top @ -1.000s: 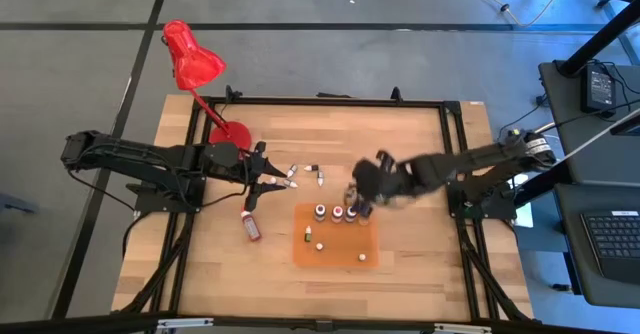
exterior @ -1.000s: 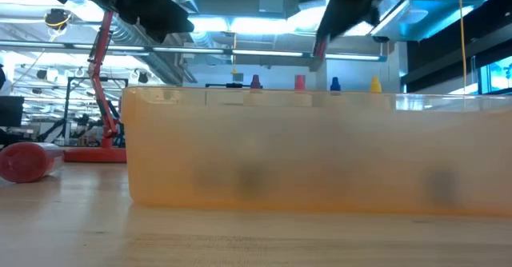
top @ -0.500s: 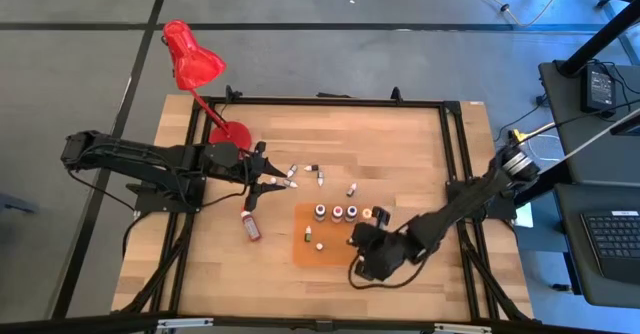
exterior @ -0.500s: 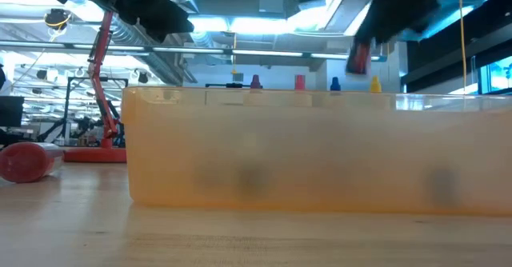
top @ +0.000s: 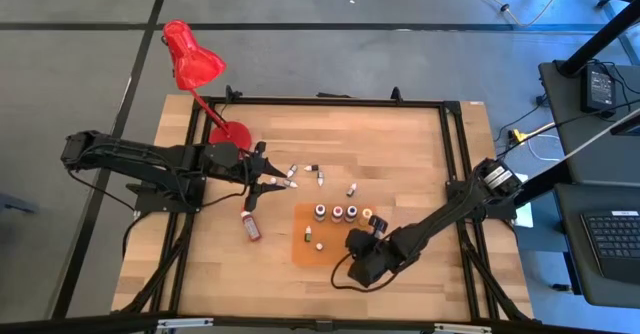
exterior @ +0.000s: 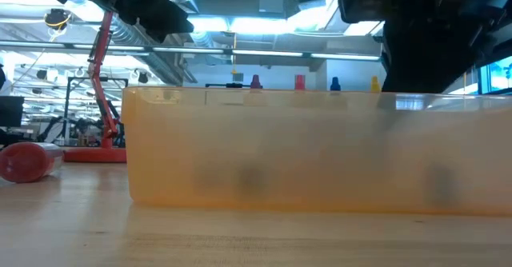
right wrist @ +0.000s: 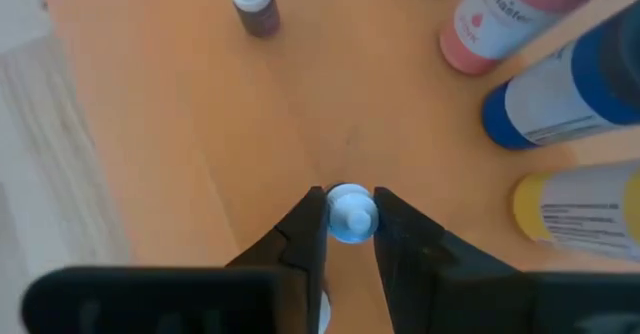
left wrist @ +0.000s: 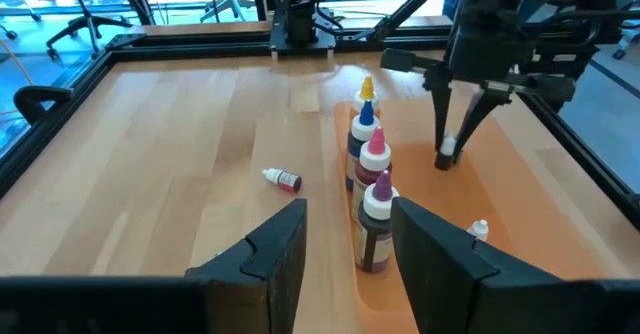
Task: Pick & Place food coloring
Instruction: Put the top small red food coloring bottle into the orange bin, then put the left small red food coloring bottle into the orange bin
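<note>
My right gripper hangs over the near part of the orange mat, shut on a small food coloring bottle with a white cap. Four taller food coloring bottles stand in a row on the mat's far part, and two tiny ones stand near its left side. More small bottles lie loose on the bare wood beyond the mat. My left gripper waits open above the table's left half, its fingers pointing toward the row. My right gripper pinches the small bottle's white cap between its two fingertips. The fingers come slanting down from above. The bottle hangs upright below them, its base down at the mat; whether it rests on the mat I cannot tell.
A red desk lamp stands on its base at the table's far left corner. A red bottle lies on its side left of the mat. Black rails frame the table. In the low view the mat's edge fills the foreground.
My right gripper has swung from the far side of the mat, by the loose bottles, toward the table's near edge and down. It has carried the small bottle along and now holds it low over the mat's near part.
</note>
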Controlling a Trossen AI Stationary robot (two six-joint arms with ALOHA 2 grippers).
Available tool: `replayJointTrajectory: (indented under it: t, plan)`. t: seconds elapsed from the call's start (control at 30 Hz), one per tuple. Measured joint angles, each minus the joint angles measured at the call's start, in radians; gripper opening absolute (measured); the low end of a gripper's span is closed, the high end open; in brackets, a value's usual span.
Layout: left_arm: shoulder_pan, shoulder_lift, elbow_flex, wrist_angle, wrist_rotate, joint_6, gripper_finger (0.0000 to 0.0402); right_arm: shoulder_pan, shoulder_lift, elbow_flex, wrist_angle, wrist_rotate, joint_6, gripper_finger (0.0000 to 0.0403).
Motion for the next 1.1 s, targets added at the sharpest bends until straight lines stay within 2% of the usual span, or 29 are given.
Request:
replayJointTrajectory:
  t: [0.17,0.57,0.67,0.8,0.97,1.1]
  plan:
    - [0.0,0.0,0.0,-0.025,0.004,-0.022,0.0144,0.0,0.001,0.0,0.0,-0.022,0.019,0.0099]
    - [0.0,0.0,0.0,-0.153,0.002,-0.052,0.0144,-0.001,0.001,0.0,0.0,-0.047,0.011,0.0098]
    - [0.0,0.0,0.0,-0.169,-0.055,-0.052,0.0144,-0.002,0.001,0.003,-0.004,-0.102,-0.011,0.0099]
    - [0.0,0.0,0.0,-0.22,-0.145,-0.06,0.0157,-0.004,0.001,0.047,-0.025,-0.098,-0.02,0.0099]
    - [0.007,0.0,0.0,-0.315,-0.185,-0.142,0.0196,-0.001,-0.002,0.165,-0.192,0.007,-0.075,0.0099]
    - [0.028,0.0,0.0,-0.396,-0.166,-0.232,0.0229,0.009,-0.011,0.258,-0.43,0.075,-0.089,0.01]
